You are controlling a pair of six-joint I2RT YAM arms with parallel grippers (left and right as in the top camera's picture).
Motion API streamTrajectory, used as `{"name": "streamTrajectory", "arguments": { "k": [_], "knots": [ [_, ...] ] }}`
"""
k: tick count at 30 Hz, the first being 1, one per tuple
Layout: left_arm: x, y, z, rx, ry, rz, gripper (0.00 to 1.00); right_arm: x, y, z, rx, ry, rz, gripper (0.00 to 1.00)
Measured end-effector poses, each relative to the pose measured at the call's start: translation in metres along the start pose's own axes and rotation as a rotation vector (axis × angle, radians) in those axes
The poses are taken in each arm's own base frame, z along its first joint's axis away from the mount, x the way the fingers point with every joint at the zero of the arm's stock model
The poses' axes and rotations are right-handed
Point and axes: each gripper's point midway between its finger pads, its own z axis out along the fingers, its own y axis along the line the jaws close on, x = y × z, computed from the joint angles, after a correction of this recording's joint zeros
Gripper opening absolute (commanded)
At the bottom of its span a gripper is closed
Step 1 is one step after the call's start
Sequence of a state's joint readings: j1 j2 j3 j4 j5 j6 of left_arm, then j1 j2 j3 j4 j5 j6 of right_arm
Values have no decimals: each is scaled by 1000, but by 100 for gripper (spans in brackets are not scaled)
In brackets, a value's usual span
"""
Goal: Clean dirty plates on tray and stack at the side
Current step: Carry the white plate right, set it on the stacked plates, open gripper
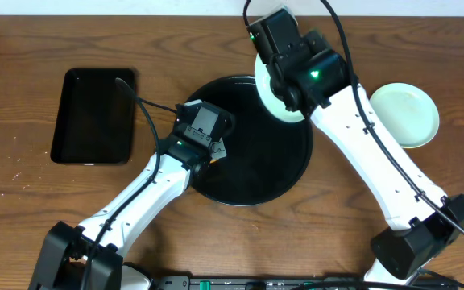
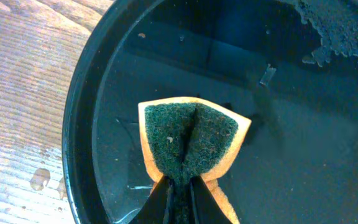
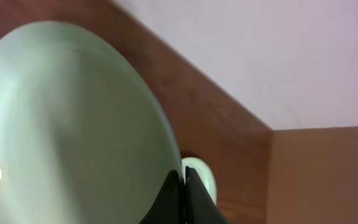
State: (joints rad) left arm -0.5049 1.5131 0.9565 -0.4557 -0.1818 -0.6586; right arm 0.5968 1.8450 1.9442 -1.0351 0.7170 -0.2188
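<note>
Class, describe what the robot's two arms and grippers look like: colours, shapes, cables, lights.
The left arm and right arm have smooth white tubular links with black joints and black wrist housings. Thin black cables run along them. A green light glows on the right wrist. The left gripper and right gripper have slim, dark, tapering fingers.

Sponge point(image 2: 191, 146) on round tray point(image 1: 252, 173); rectangular tray point(image 1: 93, 117) left, plate point(image 1: 405, 114) right (second plate point(image 1: 269, 103) over far rim).
</note>
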Motion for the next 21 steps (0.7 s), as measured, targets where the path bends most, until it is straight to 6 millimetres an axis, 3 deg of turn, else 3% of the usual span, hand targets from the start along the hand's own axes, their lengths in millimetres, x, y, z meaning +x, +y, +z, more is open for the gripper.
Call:
{"name": "streamTrajectory", "arguments": {
  "k": [15,18,21],
  "knots": [
    [-1,-1,0,2,-2,-1,8,8,25,2,-169,25,73,1],
    [-1,-1,0,2,-2,-1,8,21,17,15,-220,71,162,1],
    [-1,-1,0,2,-2,-1,8,47,-4,36,-267,160,275,1]
  ]
}}
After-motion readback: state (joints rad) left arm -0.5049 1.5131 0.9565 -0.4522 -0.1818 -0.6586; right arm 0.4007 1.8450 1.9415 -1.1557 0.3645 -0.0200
